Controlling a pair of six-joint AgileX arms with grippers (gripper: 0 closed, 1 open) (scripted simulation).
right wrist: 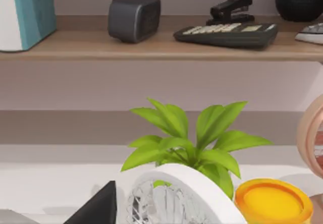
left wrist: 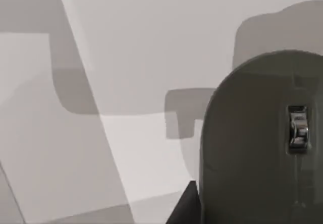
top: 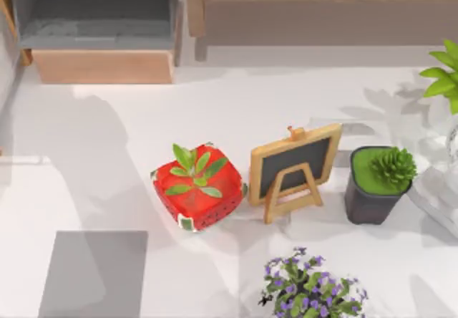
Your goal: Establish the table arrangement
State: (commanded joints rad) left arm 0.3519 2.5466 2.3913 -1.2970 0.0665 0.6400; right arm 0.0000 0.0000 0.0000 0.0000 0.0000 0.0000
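The white table carries a red watermelon-patterned pot with a green plant near its middle. A small chalkboard easel stands just right of the pot. In the left wrist view a grey rounded object with a small metal wheel, like a computer mouse, looms close over the table. A dark edge of my left gripper shows beside it; whether it is held is unclear. A dark wedge of my right gripper shows low over the table.
A grey mat lies front left. A dark pot with a succulent, purple flowers and a leafy plant crowd the right. A shelf unit and a wooden shelf with a calculator line the back.
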